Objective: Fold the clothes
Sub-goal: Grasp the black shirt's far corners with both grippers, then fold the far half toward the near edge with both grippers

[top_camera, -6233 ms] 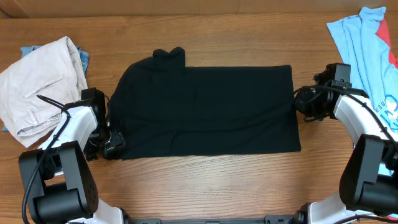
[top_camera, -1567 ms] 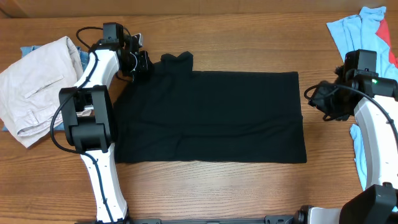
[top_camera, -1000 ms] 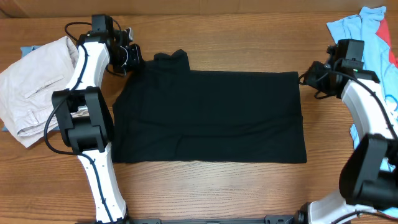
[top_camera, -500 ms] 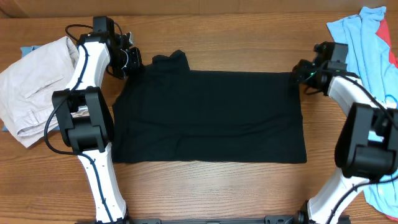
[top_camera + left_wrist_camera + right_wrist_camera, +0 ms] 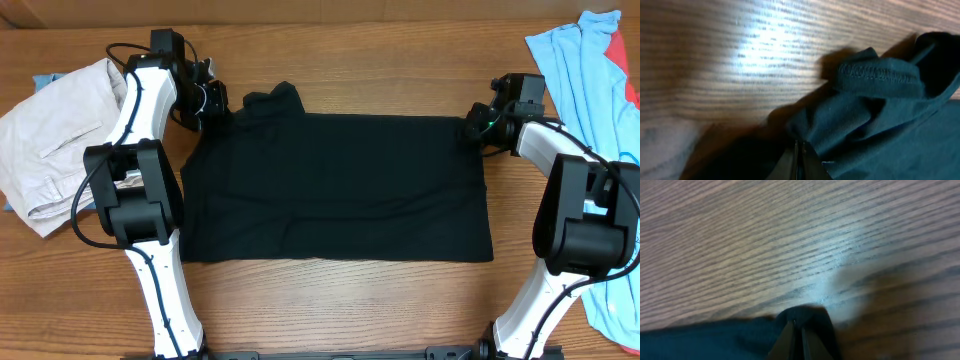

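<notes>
Firmly, shirt (image 5: 335, 185) in left end effector (image 5: 800, 146)

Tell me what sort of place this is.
Likely a robot bench for folding laundry: a wooden table, a left arm, a right arm, a black shirt spread flat, beige trousers and a light-blue tee aside.

A plain black shirt (image 5: 340, 185) against the brown, streaked grain of a wooden table (image 5: 380, 60). The trousers (image 5: 60, 140) are beige; the tee (image 5: 585, 80), light blue with a red patch.

Light wood-grain table (image 5: 350, 300)
</notes>
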{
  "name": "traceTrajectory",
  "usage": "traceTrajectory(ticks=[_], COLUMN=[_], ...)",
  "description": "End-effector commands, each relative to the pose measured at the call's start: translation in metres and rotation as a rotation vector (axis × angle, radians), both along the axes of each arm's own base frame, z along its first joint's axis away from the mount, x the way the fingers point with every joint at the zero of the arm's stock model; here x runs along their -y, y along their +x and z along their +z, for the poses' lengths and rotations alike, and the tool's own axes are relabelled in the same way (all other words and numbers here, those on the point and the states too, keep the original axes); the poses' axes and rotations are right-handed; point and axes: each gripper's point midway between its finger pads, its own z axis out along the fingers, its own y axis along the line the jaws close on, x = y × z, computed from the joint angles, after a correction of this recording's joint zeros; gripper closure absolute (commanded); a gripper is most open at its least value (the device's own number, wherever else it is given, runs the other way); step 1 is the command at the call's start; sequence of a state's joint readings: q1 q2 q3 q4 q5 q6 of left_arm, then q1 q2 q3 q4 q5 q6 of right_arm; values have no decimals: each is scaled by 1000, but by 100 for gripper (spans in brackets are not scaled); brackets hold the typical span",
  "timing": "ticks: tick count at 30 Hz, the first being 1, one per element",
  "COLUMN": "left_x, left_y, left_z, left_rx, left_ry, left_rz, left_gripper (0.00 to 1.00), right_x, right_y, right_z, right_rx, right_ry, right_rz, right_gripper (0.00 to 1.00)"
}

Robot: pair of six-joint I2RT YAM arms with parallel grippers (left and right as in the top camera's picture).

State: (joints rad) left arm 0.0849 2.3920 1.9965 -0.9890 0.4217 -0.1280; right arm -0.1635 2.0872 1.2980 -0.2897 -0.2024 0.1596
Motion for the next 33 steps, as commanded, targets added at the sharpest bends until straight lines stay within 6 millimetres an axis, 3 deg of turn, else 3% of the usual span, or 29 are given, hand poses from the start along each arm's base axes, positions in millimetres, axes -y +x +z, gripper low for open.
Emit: traceTrajectory(ticks=[1, 11, 18, 22, 29, 33], left_x=[-5, -16, -25, -32, -56, -54], left_y=[0, -19, -44, -61, -104, -121], left_z=[16, 68, 111, 118, 107, 107], left_rx=[10, 24, 23, -25, -211, -282], left_ry=[7, -26, -37, -27, 77, 78], left_rz=[11, 24, 43, 61, 95, 82], left_gripper=[96, 96, 96, 96, 96, 96], right_x=[12, 21, 14, 8, 5, 4], right_y=[10, -24, -65, -93, -135, -145], right_z=[23, 81, 90, 85, 83, 84], right_rx=[16, -145, -301, -420, -588, -630], right_ry=[-5, 26, 56, 78, 112, 120], right_rz=[-21, -53, -56, -56, -70, -71], right_gripper=[96, 96, 96, 96, 96, 96])
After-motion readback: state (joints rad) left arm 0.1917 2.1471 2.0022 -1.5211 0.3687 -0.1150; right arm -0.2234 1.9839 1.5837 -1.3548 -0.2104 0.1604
